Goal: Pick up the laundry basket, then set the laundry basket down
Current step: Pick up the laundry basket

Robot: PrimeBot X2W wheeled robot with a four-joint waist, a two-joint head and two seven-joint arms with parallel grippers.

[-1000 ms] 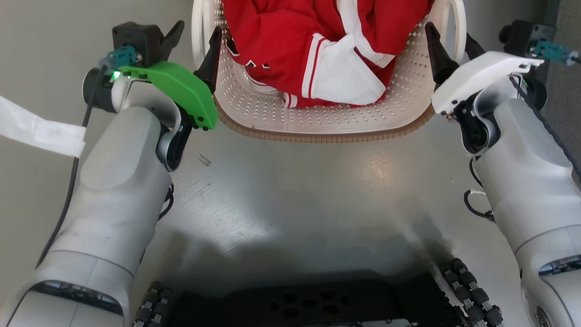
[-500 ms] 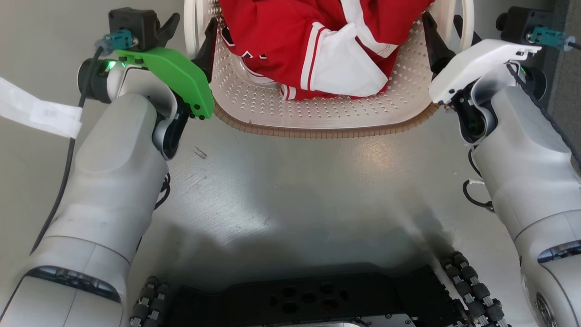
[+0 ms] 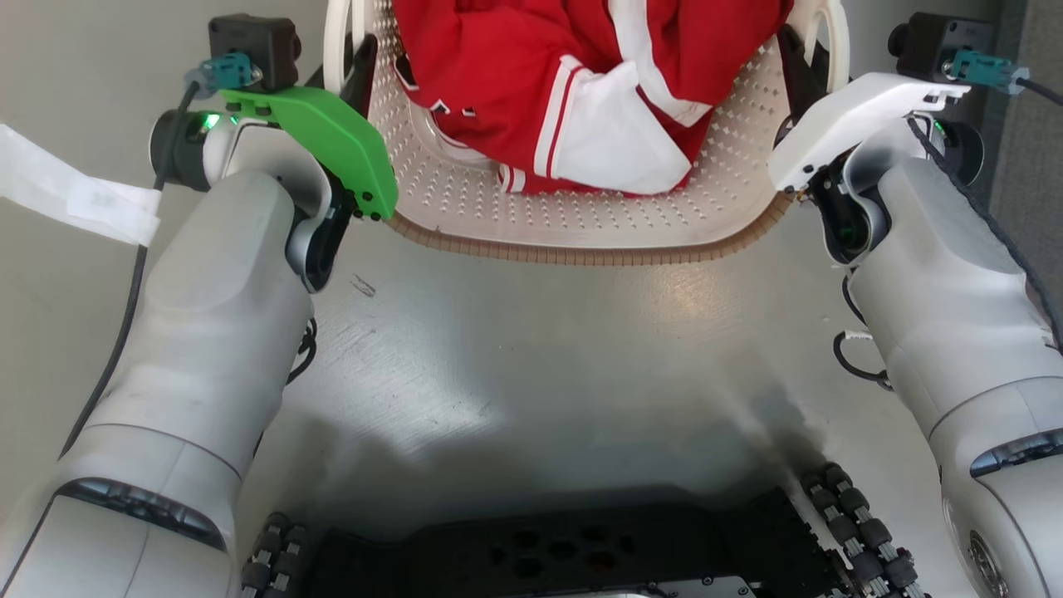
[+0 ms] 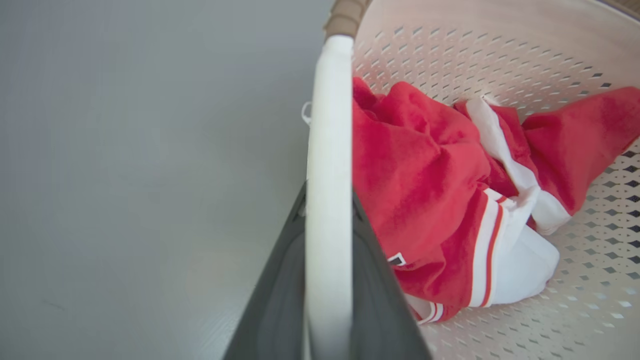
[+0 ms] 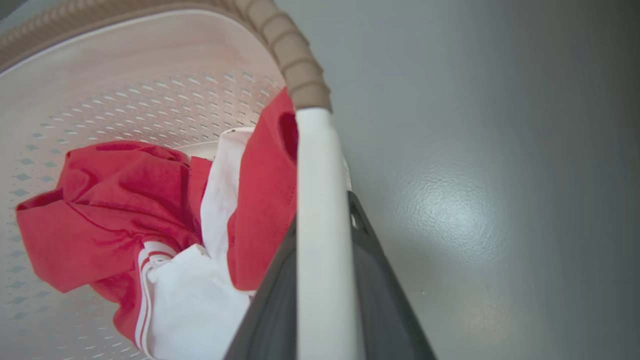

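Observation:
The laundry basket, cream perforated plastic with a brown woven-look rim, sits at the top middle of the head view, holding a red and white garment. My left gripper is shut on the basket's left white handle, which runs up between its two dark fingers in the left wrist view. On the opposite side, my right gripper is still closing on the right white handle. I cannot tell whether the basket's bottom touches the floor.
Grey floor lies between the basket and my black wheeled base. A white paper strip is on the left arm's cable at the left. A darker grey surface borders the right edge.
The left gripper has closed its fingers onto the basket's left handle, and the right gripper is still closing on the right handle. The basket and the right wrist have shifted slightly left in the head view.

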